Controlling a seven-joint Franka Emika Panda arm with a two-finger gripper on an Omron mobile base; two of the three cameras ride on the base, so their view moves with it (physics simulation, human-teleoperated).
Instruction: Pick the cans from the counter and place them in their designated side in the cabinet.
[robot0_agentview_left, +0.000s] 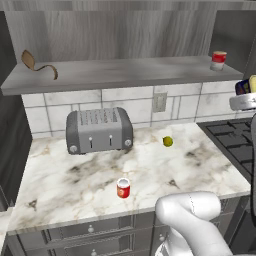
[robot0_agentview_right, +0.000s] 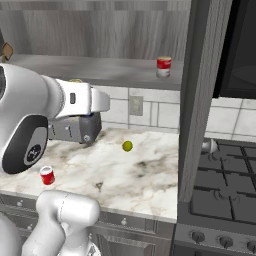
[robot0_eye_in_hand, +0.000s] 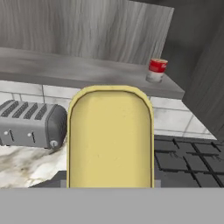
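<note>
The toaster (robot0_agentview_left: 99, 130) stands at the back of the counter (robot0_agentview_left: 75, 185), a white marble worktop with grey-brown veins, against a pale tiled wall with a socket plate (robot0_agentview_left: 160, 101). In front of the toaster, near the counter's front edge, 1 red can (robot0_agentview_left: 123, 188) with a white lid stands upright. To the toaster's right lies a small yellow-green ball (robot0_agentview_left: 168, 141). Further right of the toaster, past the counter's end, sits a black stove (robot0_agentview_right: 220, 190). Above the toaster runs the cabinet (robot0_agentview_left: 100, 75), a grey wood-grain shelf with a back wall; at its right end stands a red can with a white band (robot0_agentview_left: 218, 60), and at its left end, above and left of the toaster, lies a curled brown thing (robot0_agentview_left: 37, 64). In the hand view, the gripper is closed on the blue can (robot0_eye_in_hand: 110, 138), whose yellow face looms close, held right of the toaster. In the left base view that can (robot0_agentview_left: 246, 86) shows at the right edge.
</note>
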